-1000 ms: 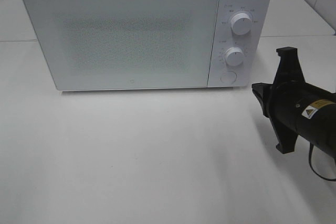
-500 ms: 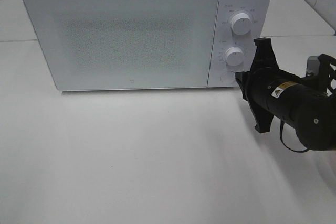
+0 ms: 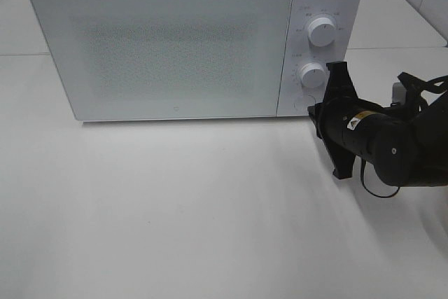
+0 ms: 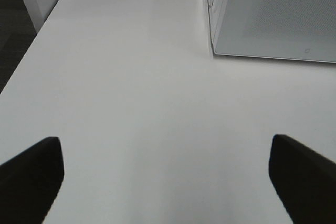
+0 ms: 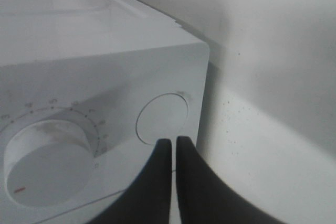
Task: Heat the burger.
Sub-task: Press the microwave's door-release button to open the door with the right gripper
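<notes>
Desk [image 3: 175,215]: white, plain surface, fills the lower part of the high view.

Microwave [image 3: 168,47]: white, stands at the back of the desk, front facing the camera. Door [image 3: 161,43] is closed. Its window is a fine dotted screen and nothing can be made out behind it.

Burger: cannot tell where it is; none of the views shows it.

Right arm [image 3: 392,148]: black, comes in from the right side of the high view and lies low over the desk, pointing at the control panel on the microwave's right end.

Right claw [image 5: 173,141]: clenched, the two black fingers [image 5: 157,182] pressed side by side with only a thin slit between them, grasping nothing. The tips sit at the lower rim of the round button. Contact with the panel cannot be confirmed from either view.

Left claw [image 4: 165,177]: released, fingers [image 4: 29,177] spread wide, nothing between them. It hangs above bare desk, near the microwave's left front corner.

Upper knob [image 3: 321,31]: white, round, ringed with small printed marks.

Lower knob [image 3: 313,75]: same type, directly beneath the upper one, just beside the claw tips in the wrist view.

Round button [image 5: 161,117]: flush, white, lowest item on the panel, below the lower knob.
</notes>
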`<act>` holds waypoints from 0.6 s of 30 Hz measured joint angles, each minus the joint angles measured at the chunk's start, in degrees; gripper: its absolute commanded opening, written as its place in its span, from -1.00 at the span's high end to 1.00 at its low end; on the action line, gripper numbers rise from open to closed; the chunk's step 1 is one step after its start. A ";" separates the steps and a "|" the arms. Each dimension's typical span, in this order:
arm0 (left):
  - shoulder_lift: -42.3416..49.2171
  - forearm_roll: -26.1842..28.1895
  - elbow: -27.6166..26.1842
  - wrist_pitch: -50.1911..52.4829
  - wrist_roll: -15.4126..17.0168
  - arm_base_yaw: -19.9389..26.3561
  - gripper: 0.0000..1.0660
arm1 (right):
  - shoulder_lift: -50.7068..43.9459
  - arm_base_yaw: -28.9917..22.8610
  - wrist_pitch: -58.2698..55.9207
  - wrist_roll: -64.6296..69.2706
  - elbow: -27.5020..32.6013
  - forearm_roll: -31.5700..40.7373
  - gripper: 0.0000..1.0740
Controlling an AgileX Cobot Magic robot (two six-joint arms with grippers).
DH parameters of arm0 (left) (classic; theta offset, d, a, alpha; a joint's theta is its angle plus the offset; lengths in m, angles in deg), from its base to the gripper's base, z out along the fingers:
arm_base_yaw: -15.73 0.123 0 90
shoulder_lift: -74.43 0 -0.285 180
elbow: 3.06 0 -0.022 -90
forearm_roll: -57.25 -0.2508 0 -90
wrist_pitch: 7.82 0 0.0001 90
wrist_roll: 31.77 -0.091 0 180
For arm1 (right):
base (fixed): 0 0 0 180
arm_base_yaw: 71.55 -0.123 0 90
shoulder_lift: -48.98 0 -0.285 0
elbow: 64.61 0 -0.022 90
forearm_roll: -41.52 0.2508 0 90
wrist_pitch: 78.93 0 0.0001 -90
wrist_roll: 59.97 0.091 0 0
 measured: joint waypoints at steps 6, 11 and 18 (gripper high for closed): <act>0.00 0.00 0.00 0.00 0.00 0.00 -0.83 | 0.86 2.81 -0.97 0.11 -2.01 -2.12 1.00; 0.00 0.00 0.00 0.00 0.00 0.00 -0.83 | 1.09 3.55 -1.49 0.11 -3.44 -3.44 1.00; 0.00 0.00 0.00 0.00 0.00 0.00 -0.83 | 4.53 3.61 -1.49 3.04 -5.27 -5.90 1.00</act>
